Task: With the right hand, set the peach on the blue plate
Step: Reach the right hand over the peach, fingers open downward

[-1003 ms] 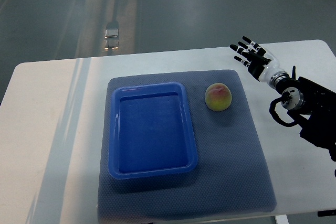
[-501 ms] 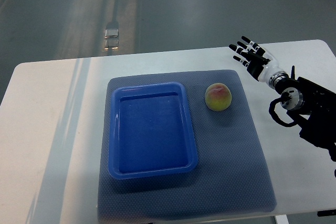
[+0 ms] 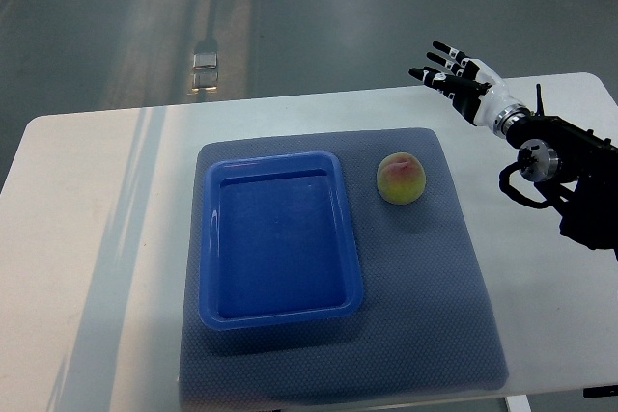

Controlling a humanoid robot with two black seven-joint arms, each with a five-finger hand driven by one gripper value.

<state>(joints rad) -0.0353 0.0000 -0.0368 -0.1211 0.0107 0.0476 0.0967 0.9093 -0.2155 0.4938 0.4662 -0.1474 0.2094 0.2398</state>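
Since half a second ago, the right hand (image 3: 462, 84), black-fingered with a white palm shell, is sitting farther away and a little to the left, now over the far edge of the white rounded table (image 3: 87, 238) rather than above its right-hand surface, while everything else is lying where it was. Its fingers (image 3: 436, 74) are spreading straight and apart, pointing left and away, gripping nothing; the hand is released and empty. Behind it, the black forearm with its silver wrist joint and looping cable (image 3: 565, 176) is coming in from the right edge of the picture. Well apart from the hand, nearer and to its left, the round yellow-green peach with a pink blush (image 3: 401, 179) is resting untouched on the dark grey-blue textured mat (image 3: 425, 315) that is covering the middle of the table. Just beside the peach, on its left with a narrow strip of mat showing between them, the blue rectangular plastic plate with a raised rim (image 3: 208, 238) is lying flat on the same mat, its long side running from near to far and its inside holding nothing. Beyond the table's far edge, the grey floor is showing pale streaks of reflected light, and a small shiny metal fitting (image 3: 206, 66) is glinting there, far left of the hand.
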